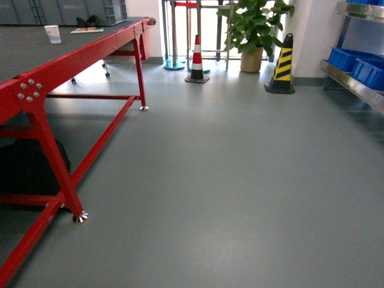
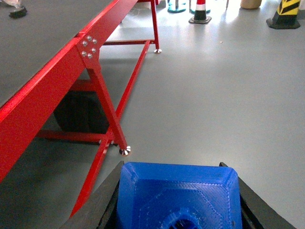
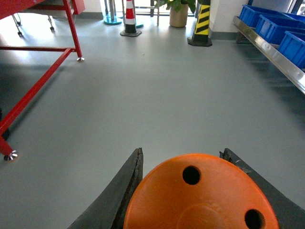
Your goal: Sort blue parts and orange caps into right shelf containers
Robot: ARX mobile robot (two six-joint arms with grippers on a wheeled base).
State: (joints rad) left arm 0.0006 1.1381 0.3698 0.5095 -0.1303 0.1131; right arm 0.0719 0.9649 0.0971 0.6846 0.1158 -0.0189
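Carrying both items, I hold the blue part (image 2: 178,198) clenched in my left hand (image 2: 178,210) and the orange cap (image 3: 200,195) clenched in my right hand (image 3: 190,191). Pick-up is done; delivery remains. The cap's holed flat face points at the wrist camera; its long axis cannot be judged. Beyond open floor (image 1: 228,180), the shelf (image 1: 354,84) with its blue containers (image 1: 345,60) sits at two o'clock.
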